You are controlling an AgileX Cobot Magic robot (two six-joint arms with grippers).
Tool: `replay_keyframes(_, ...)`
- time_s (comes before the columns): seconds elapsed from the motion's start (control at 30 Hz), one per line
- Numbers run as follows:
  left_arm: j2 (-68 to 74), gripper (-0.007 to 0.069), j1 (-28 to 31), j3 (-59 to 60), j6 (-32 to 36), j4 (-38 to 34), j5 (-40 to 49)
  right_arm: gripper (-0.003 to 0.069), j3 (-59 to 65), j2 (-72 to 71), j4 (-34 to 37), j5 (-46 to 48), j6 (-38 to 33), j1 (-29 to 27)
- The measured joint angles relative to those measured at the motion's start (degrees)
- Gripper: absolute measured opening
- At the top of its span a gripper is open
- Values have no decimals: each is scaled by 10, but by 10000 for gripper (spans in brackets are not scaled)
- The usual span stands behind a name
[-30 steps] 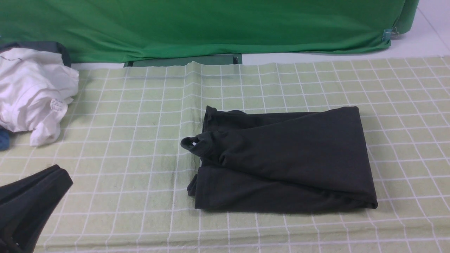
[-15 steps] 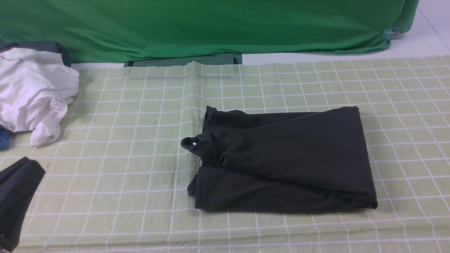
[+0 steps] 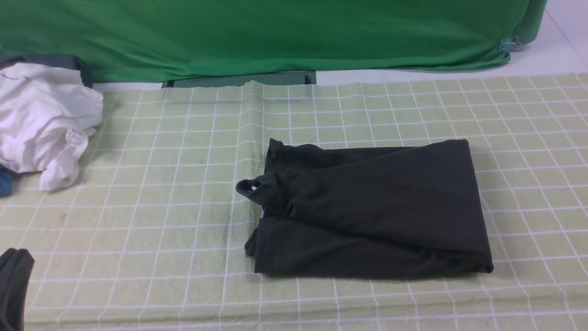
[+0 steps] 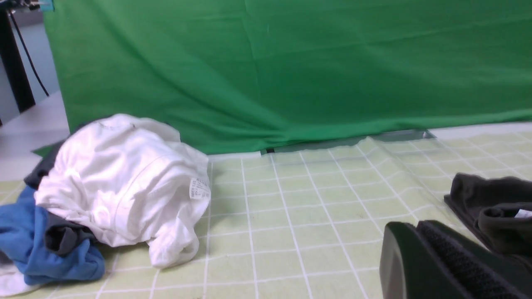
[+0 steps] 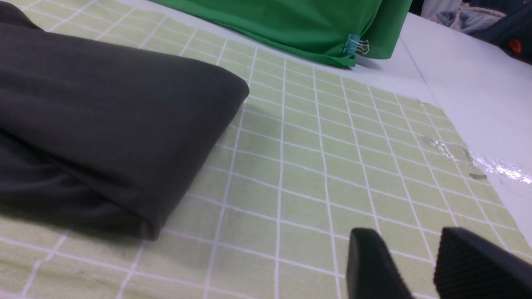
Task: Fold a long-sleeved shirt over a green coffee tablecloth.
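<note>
Black long-sleeved shirt folded, centre of green coffee tablecloth. Left gripper at 8 o'clock, closed, empty. Only right wrist view shows right gripper, parted, empty.

The long-sleeved shirt looks like matt soft knit; the green coffee tablecloth seems woven cloth.
</note>
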Motion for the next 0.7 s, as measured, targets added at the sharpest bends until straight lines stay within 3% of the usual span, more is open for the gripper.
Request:
replay_keyframes(0.3, 0, 15, 6, 3, -31, -4, 56, 239, 0, 0, 0, -1, 0, 0)
replay_keyframes(0.47, 0, 16, 33, 3, -31, -4, 62, 239, 0, 0, 0, -1, 0, 0)
replay_keyframes(0.7, 0, 16, 28, 3, -31, -4, 63, 239, 0, 0, 1, -1, 0, 0)
